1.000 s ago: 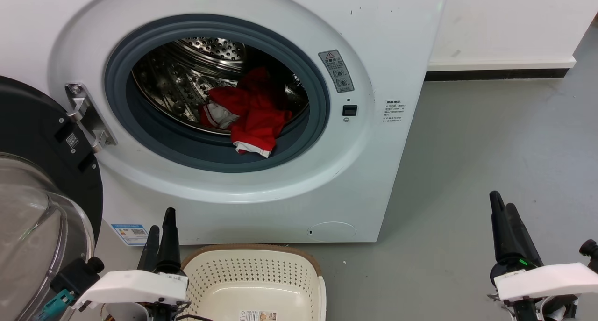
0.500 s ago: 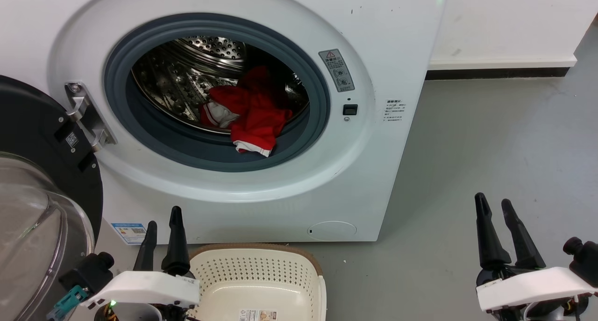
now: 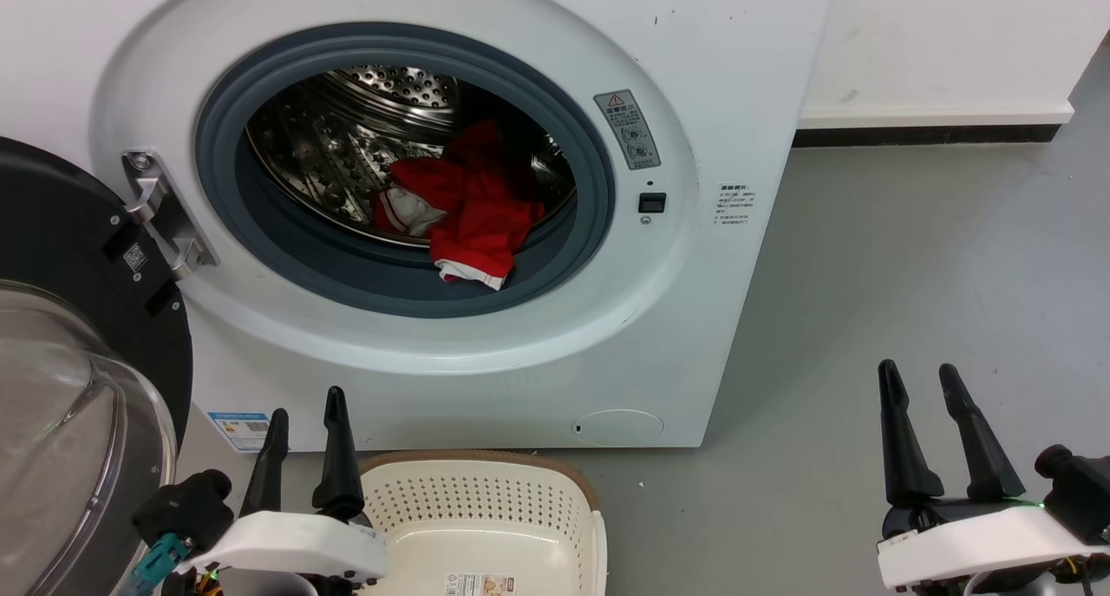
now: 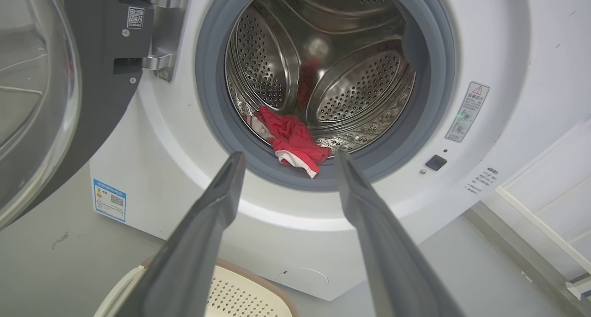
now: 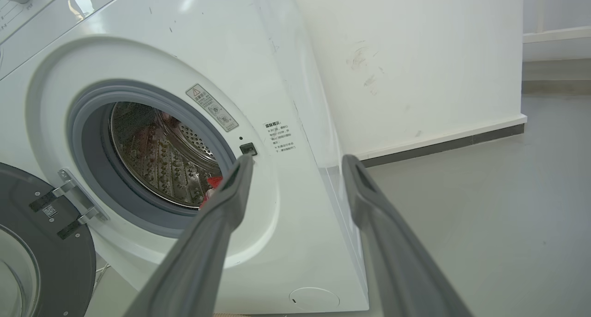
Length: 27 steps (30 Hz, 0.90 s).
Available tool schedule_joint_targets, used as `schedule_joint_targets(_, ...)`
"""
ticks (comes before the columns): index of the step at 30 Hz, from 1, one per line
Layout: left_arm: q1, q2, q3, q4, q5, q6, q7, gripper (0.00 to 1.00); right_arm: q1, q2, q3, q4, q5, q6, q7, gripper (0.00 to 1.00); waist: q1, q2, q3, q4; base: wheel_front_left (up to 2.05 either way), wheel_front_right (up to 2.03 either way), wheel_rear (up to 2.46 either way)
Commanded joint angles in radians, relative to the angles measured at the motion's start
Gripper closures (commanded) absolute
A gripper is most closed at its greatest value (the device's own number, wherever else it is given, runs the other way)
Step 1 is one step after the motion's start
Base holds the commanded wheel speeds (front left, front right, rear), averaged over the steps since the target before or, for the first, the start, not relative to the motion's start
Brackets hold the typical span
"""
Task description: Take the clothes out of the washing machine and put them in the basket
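Left fingers (image 3: 338, 457) and right fingers (image 3: 897, 440) released, empty. Best to reach the left pair into the washing machine (image 3: 720, 101), then clench on the clothes (image 3: 477, 219) where they spill nearest.

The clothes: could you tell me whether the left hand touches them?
Apart: the head view shows the left hand low beside the basket, the clothes up inside the washing machine.

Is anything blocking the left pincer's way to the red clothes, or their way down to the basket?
Nothing visible does. The door hangs swung open to the left, the clothes lie at the front of the drum, one hem draped over the grey gasket, and the open left pincer sits lower, beside the basket.
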State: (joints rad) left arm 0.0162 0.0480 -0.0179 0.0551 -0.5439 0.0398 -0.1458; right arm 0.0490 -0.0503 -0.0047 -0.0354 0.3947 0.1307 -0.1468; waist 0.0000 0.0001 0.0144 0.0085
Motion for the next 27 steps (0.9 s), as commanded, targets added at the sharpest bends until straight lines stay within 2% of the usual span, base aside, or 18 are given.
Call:
schedule_joint_targets(1, 0.003, 0.002, -0.003, -0.015, 0.029, 0.006, -0.011, 0.0, 0.009, -0.001, 0.001, -0.019, -0.027, 0.0, -0.01, 0.0, 0.0, -0.0001, 0.0, 0.0, 0.0, 0.0, 0.0)
schedule_joint_targets(27, 0.041, 0.003, -0.035, -0.028, 0.264, 0.032, -0.071, 0.0, 0.055, 0.0, 0.01, -0.057, -0.241, 0.0, -0.07, 0.0, 0.0, -0.0001, -0.01, 0.001, 0.0, 0.0, 0.0)
